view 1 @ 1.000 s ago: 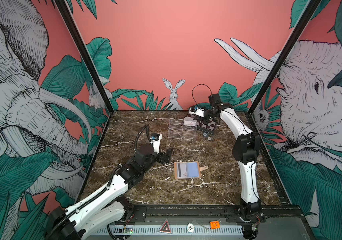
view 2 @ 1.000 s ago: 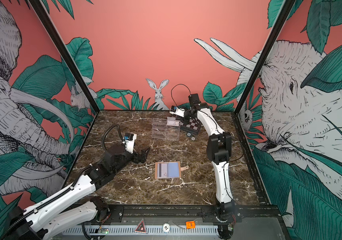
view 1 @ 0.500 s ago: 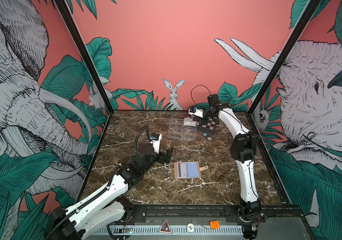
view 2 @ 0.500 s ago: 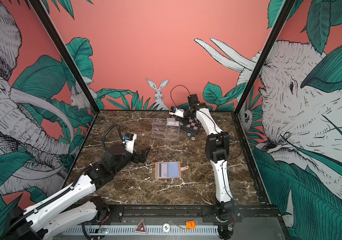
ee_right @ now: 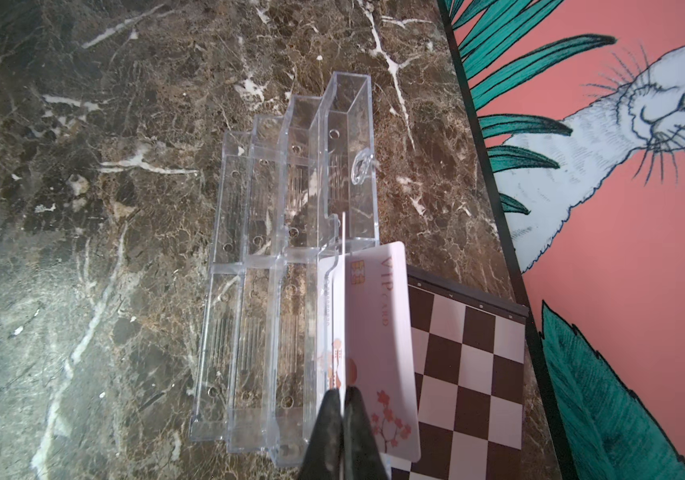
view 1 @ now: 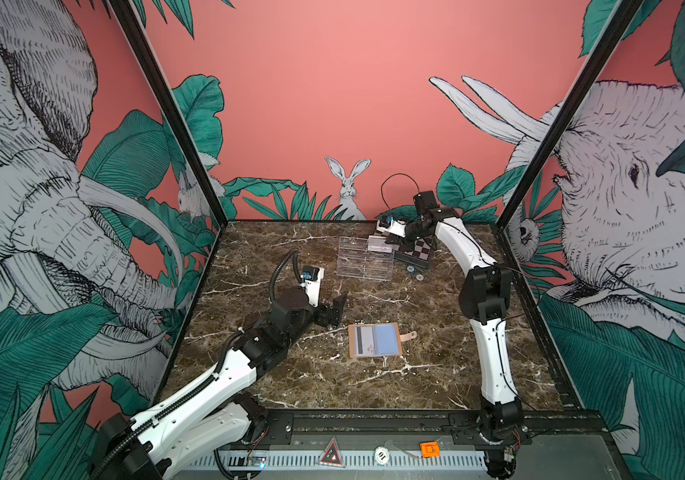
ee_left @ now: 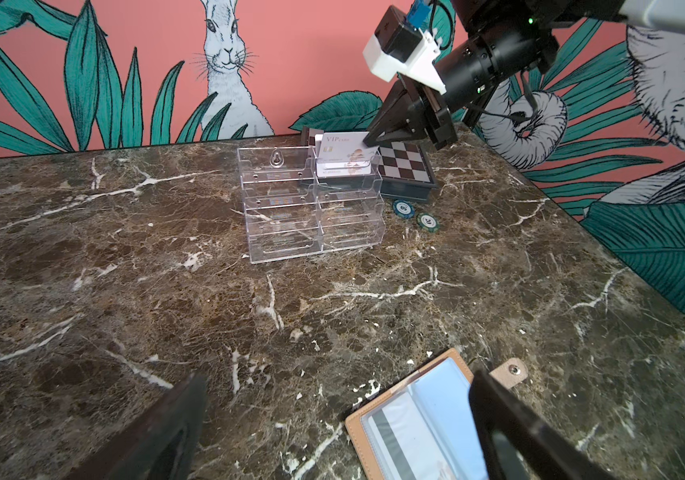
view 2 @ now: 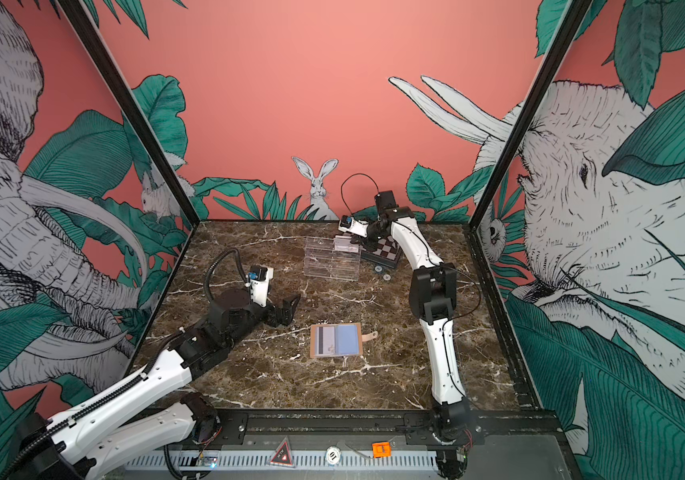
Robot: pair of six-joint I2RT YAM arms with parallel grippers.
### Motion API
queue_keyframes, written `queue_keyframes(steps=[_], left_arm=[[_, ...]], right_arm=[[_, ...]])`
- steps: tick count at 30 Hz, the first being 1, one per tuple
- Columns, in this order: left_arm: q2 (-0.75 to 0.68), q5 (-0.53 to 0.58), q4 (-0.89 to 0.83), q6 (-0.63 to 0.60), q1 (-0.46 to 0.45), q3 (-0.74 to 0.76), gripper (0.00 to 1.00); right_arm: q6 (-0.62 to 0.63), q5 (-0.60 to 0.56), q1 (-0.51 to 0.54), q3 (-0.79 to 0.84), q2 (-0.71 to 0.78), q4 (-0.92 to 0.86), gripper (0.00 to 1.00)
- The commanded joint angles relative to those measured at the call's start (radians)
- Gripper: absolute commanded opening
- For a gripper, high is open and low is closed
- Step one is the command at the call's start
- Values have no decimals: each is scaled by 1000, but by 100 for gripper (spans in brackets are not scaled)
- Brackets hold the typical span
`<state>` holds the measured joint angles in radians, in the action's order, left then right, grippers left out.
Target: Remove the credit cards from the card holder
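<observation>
The card holder (view 1: 375, 340) (view 2: 335, 340) (ee_left: 415, 419) lies open on the marble, a tan wallet with pale blue sleeves. One credit card (view 1: 362, 340) with a dark stripe sits in its left sleeve. My left gripper (view 1: 333, 311) (view 2: 286, 309) (ee_left: 336, 382) stands open and empty just left of the wallet, well above the table. At the back, my right gripper (view 1: 390, 240) (ee_right: 342, 399) is shut on the edge of a white credit card (ee_left: 342, 145), upright over the rear right compartment of the clear tray (view 1: 365, 262) (ee_right: 270, 249). Another white card (ee_left: 342, 169) stands in that compartment.
A checkered box (view 1: 415, 251) (ee_right: 465, 353) sits just to the right of the tray, near the back wall. Two poker chips (ee_left: 401, 206) (ee_left: 428, 220) lie in front of it. Black frame posts and patterned walls enclose the marble table (view 1: 299, 374) on three sides.
The right arm has shifted slightly left at the tray, still shut on the card. The left arm and the wallet have not moved.
</observation>
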<state>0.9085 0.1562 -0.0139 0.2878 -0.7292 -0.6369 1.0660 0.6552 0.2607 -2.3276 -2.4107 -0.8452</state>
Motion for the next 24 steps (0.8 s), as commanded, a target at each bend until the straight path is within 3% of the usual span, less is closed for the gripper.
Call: queue_keyframes(steps=[1,6,24], left_arm=[[-11,8,3,0,4,-13,99],[-10,6,2,1,5,-11,99],[-17,-7,-3,36,5,-7,99]], right_arm=[[-8,25,-3,-21,-13,1,0],[-18,25,-3,-18,-13,8,0],[-161,-2,-3,-7,61,172,29]])
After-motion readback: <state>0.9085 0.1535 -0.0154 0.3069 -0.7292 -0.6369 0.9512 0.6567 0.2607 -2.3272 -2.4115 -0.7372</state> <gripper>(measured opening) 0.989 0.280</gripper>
